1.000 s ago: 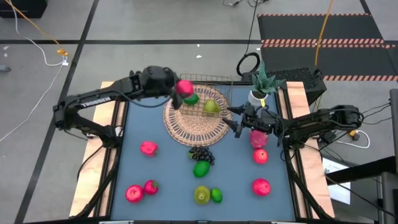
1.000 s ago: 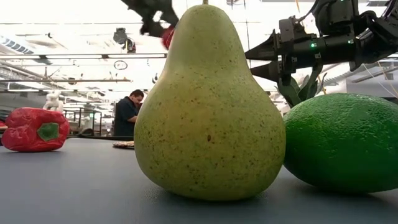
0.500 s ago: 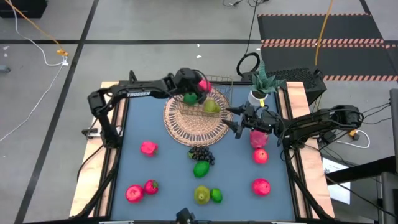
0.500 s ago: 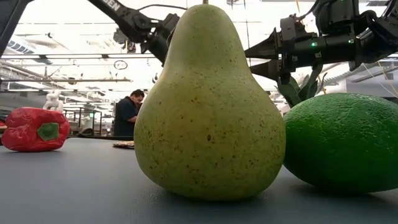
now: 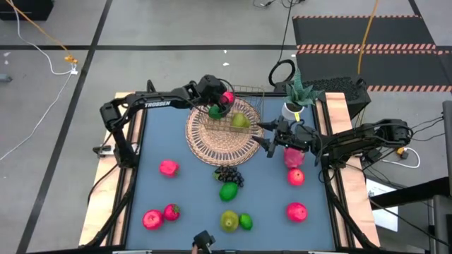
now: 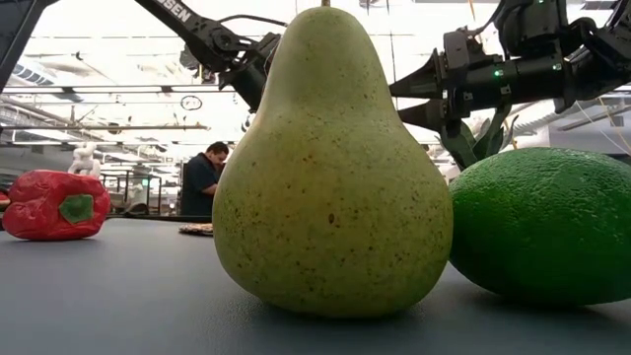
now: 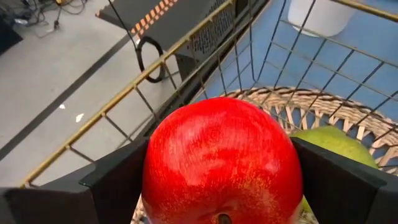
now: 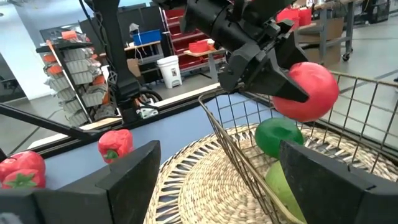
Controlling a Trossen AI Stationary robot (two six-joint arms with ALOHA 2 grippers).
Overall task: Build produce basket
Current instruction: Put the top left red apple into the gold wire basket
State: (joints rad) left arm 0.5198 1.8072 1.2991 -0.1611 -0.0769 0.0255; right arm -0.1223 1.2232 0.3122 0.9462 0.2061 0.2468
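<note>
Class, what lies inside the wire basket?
Inside the wire basket: a green round fruit and a yellow-green pear. The left gripper covers the far part.

I see a blue tabletop [image 5: 183, 190] carrying the wire basket on a round tan woven mat (far side), with scattered red, pink and green fruits [image 5: 229, 191] nearer.

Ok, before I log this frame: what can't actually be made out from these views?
- Low view: the pear and the lime up close hide the basket and most of the table behind them.
- Left wrist view: the red apple in the left gripper fills the frame, covering most of the basket floor below it.
- High view: whether the apple touches the green fruit beneath is too small to tell.
- Right wrist view: the right gripper cuts off the near basket rim.
</note>
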